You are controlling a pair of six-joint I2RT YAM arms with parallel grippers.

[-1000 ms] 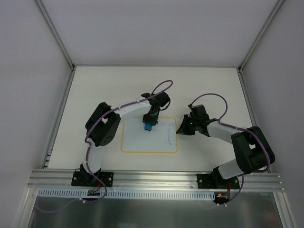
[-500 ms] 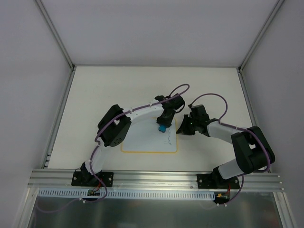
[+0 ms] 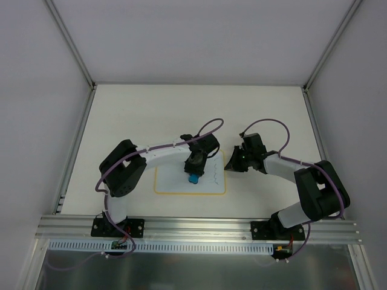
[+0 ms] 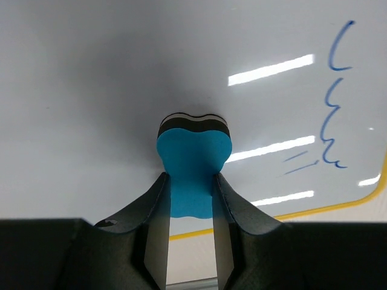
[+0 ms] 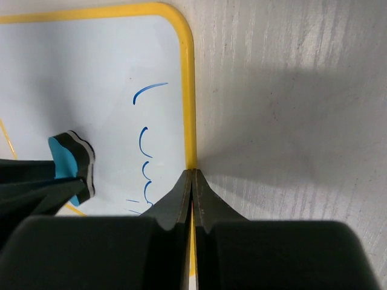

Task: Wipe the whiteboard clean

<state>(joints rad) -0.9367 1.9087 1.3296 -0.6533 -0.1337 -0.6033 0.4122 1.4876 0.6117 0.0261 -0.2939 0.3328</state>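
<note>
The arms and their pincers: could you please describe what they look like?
The left arm and right arm have white tubular links between bulky black joints. A thin purple cable runs along each, looping free near the wrist. The left pincer and right pincer have smooth, tapered dark fingers. I see no markings.

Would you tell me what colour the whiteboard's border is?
Yellow; the whiteboard shows it best in the right wrist view.
</note>
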